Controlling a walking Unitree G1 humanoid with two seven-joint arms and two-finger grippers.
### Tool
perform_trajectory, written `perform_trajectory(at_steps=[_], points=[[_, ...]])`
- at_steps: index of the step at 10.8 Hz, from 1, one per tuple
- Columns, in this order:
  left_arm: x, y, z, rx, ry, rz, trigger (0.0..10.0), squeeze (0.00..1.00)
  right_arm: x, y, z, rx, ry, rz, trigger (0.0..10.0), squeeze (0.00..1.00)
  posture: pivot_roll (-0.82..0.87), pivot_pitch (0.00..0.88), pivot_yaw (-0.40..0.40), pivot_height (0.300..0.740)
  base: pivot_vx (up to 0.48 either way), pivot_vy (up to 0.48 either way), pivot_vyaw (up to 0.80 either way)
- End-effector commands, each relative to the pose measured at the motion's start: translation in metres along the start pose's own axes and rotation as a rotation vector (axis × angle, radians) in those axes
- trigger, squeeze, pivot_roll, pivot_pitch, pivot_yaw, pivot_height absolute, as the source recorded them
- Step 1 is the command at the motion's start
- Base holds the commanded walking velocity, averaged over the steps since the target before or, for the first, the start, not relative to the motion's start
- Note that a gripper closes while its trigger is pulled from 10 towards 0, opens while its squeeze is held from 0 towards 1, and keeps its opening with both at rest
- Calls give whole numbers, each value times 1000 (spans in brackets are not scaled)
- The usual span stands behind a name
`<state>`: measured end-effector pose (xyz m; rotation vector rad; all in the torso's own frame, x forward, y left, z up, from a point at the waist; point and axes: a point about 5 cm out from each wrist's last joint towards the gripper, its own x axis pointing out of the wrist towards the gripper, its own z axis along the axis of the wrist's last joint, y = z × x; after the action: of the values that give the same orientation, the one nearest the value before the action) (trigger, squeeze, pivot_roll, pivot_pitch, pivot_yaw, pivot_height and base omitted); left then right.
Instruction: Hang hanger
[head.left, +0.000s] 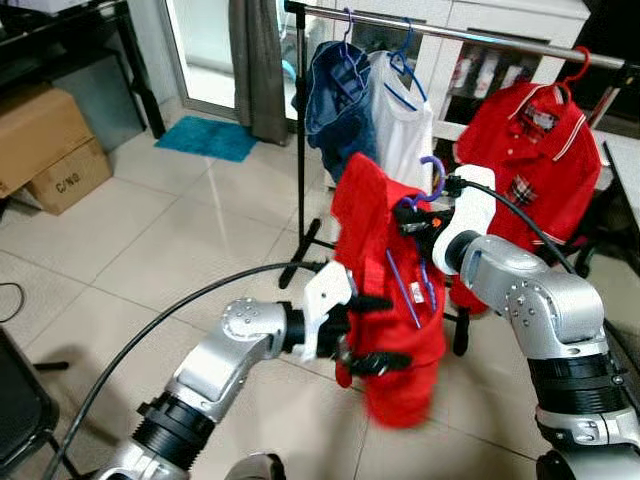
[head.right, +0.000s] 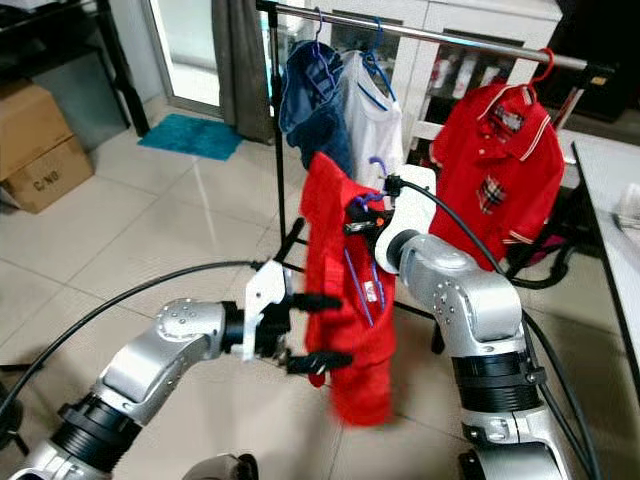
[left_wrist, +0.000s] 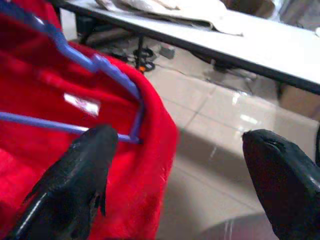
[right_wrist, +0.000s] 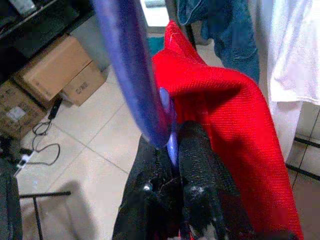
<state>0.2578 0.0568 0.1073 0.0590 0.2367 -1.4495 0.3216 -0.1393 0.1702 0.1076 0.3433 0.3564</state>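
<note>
A red shirt (head.left: 385, 300) hangs on a purple hanger (head.left: 434, 178) held up in front of me. My right gripper (head.left: 413, 218) is shut on the hanger's neck just under its hook; the wrist view shows its fingers (right_wrist: 200, 170) clamped around the purple hanger (right_wrist: 135, 75). My left gripper (head.left: 365, 333) is open at the shirt's lower left edge, its fingers (left_wrist: 75, 185) spread beside the red cloth (left_wrist: 60, 115) and not closed on it. The clothes rail (head.left: 470, 40) runs across behind, above the hook.
On the rail hang a blue garment (head.left: 335, 100), a white shirt (head.left: 405, 125) and a red polo (head.left: 525, 155). The rack's black post (head.left: 300, 150) stands on the tiled floor. Cardboard boxes (head.left: 45, 145) and a teal mat (head.left: 205, 137) lie to the left. A grey table (left_wrist: 240, 45) stands at the right.
</note>
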Motion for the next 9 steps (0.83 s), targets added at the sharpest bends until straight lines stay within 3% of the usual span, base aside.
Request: perform_trajectory(at_steps=[1,2,3,4,5,9], points=[[0,3,5,31,6,-13,10000,0,-2,3,13,-9,-47,3,10000,0,-44,0,39,740,0,0,0],[-2,9,-3,69,64,20,10000,0,-1,6,14,0,-52,3,10000,0,-42,0,44,740,0,0,0],[-1,11,-9,96,91,26,4000,0,-1,7,15,4,-56,2,10000,0,-41,0,47,740,0,0,0],[0,11,-11,119,102,30,2824,0,-1,7,15,5,-58,1,10000,0,-41,0,47,740,0,0,0],[3,12,-14,125,94,33,0,0,-1,7,16,11,-62,-1,10000,0,-43,0,45,740,0,0,0],[19,25,-17,175,44,117,0,0,0,12,22,17,-75,15,10000,0,-50,0,45,740,0,0,0]])
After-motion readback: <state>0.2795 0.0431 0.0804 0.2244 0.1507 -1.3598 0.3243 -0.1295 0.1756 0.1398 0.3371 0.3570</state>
